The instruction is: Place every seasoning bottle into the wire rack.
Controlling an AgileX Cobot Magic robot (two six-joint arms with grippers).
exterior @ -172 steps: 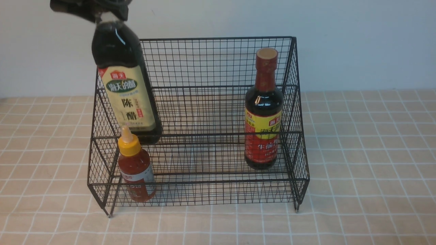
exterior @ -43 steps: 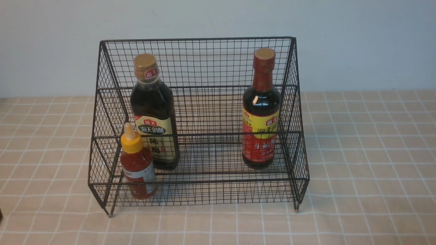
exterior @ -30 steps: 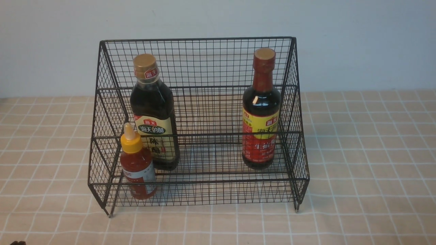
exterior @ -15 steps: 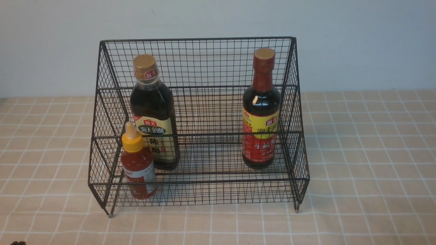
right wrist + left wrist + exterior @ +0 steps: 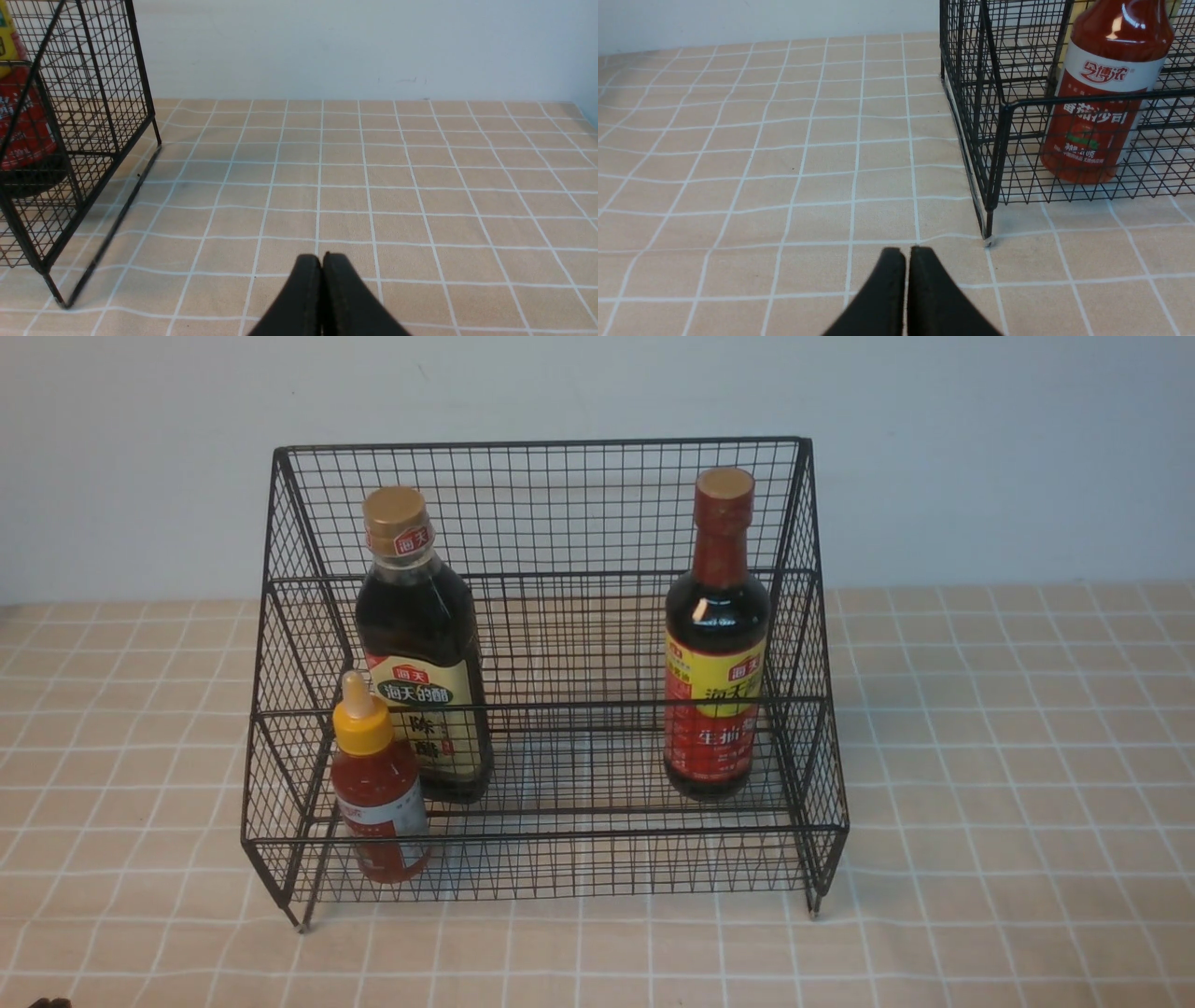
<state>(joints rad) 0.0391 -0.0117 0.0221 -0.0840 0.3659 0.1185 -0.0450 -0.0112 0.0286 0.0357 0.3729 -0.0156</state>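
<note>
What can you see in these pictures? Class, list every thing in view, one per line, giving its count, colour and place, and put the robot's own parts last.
wire rack: one, black mesh, standing on the tablecloth in front of the wall.
gold-capped bottle: one, dark with cream label, upright on the rack's left side, behind the small bottle.
red-necked bottle: one, dark with red and yellow label, upright on the rack's right side.
small red bottle: one, red with yellow nozzle cap, upright in the lower front tier, left end.
tablecloth: one, tan with white grid lines, covering the table.
wall: one, pale grey, behind the rack.
left gripper: one, black, shut and empty, over the cloth near the rack's front left foot.
right gripper: one, black, shut and empty, over the cloth to the rack's right.
</note>
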